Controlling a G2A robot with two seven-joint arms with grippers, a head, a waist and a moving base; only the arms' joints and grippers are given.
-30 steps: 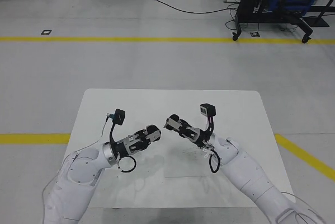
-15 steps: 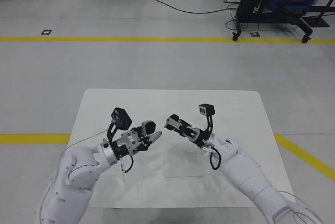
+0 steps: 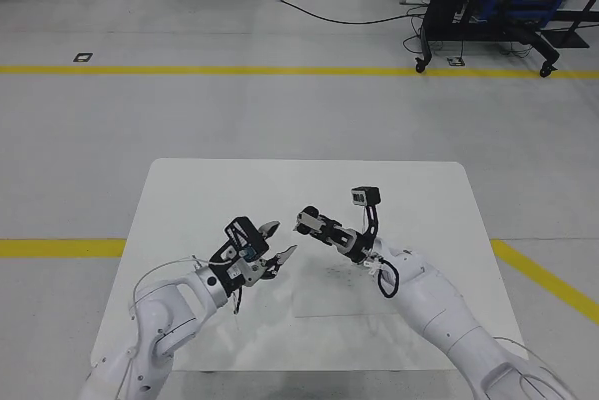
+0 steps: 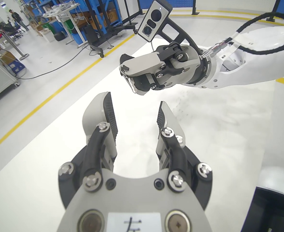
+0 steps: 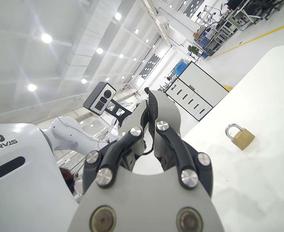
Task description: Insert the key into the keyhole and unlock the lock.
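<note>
A brass padlock with a silver shackle lies flat on the white table, apart from both grippers. My left gripper hovers over the table's middle, open, with nothing between its ribbed pads. Facing it a short way off is my right gripper, also held above the table, its fingers pressed together. From the left wrist view the right gripper points toward my open left fingers, tips a small gap apart.
The table's near edge lies close below both arms. A black wheeled cart and a floor cable stand far behind the table. Yellow lines cross the floor. A white cabinet stands beyond the table's side.
My left wrist has turned, and its fingers now stand spread. The right gripper has barely moved.
</note>
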